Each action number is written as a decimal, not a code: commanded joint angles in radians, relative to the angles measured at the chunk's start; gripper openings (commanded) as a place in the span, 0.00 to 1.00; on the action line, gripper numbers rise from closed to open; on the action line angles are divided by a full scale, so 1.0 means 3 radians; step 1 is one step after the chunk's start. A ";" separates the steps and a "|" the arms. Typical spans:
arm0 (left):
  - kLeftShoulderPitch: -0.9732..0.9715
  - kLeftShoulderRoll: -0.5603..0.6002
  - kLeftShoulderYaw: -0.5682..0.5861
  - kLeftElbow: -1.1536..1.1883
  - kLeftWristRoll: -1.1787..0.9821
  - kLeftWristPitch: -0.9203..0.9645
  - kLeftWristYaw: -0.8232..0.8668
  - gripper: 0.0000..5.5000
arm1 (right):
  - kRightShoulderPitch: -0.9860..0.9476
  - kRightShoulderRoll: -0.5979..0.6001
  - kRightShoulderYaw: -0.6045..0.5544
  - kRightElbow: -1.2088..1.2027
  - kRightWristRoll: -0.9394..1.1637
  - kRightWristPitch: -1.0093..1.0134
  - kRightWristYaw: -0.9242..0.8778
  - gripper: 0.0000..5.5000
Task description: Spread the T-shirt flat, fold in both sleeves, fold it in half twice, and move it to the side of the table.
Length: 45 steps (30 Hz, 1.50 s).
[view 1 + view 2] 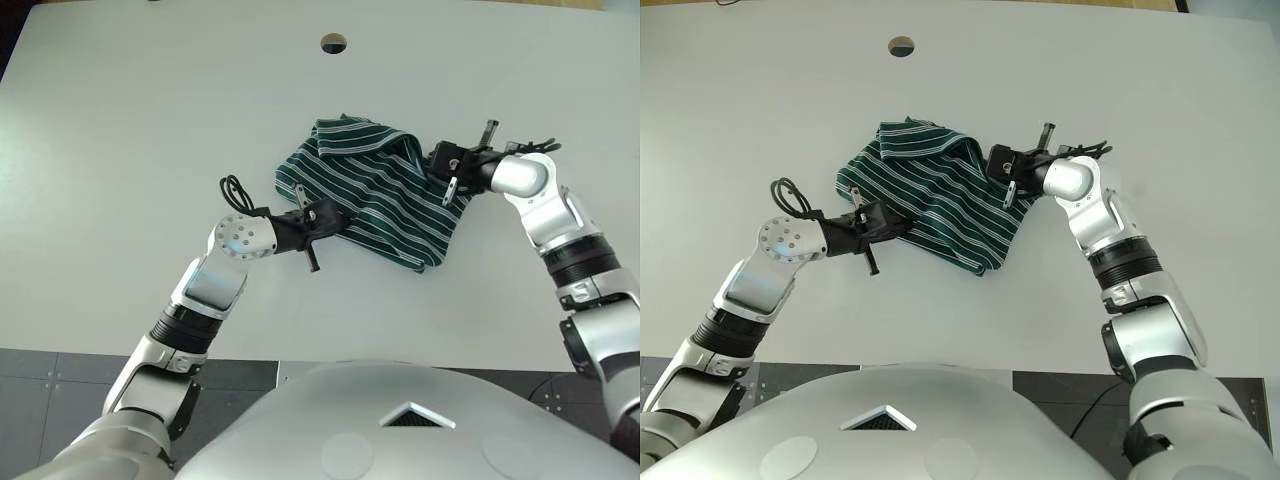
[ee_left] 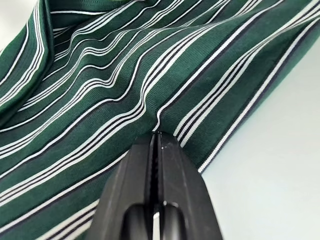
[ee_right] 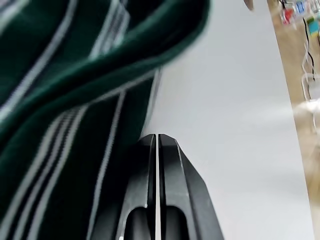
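A dark green T-shirt (image 1: 378,190) with white stripes lies bunched and partly folded over itself in the middle of the white table (image 1: 150,130). My left gripper (image 1: 338,216) sits at the shirt's near left edge. In the left wrist view its fingers (image 2: 142,165) are pressed together, with the striped cloth (image 2: 125,75) puckering at their tips. My right gripper (image 1: 440,162) is at the shirt's right edge, where the cloth rises in a fold. Its fingers (image 3: 172,170) are shut just beside the hem of the T-shirt (image 3: 60,150).
A round cable hole (image 1: 333,43) sits near the table's far edge. Bare tabletop lies on all sides of the shirt, widest to the left and behind. The table's near edge (image 1: 330,362) runs just in front of me.
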 commanded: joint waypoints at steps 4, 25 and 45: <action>-0.0008 0.0099 0.0071 0.0044 0.0007 0.0078 -0.0024 0.03 | 0.0208 -0.0221 0.0160 -0.0168 -0.0208 -0.0075 0.0233 0.02; -0.0345 0.0214 0.0183 0.0516 -0.0009 -0.0232 -0.0157 0.03 | 0.1513 -0.1231 -0.0041 -0.2620 0.0653 -0.0160 0.1380 0.02; -0.0269 0.0210 0.0602 -0.0120 -0.0509 -0.0194 -0.0202 0.03 | 0.0864 -0.0802 -0.0233 -0.1847 0.0242 -0.0607 0.0736 0.02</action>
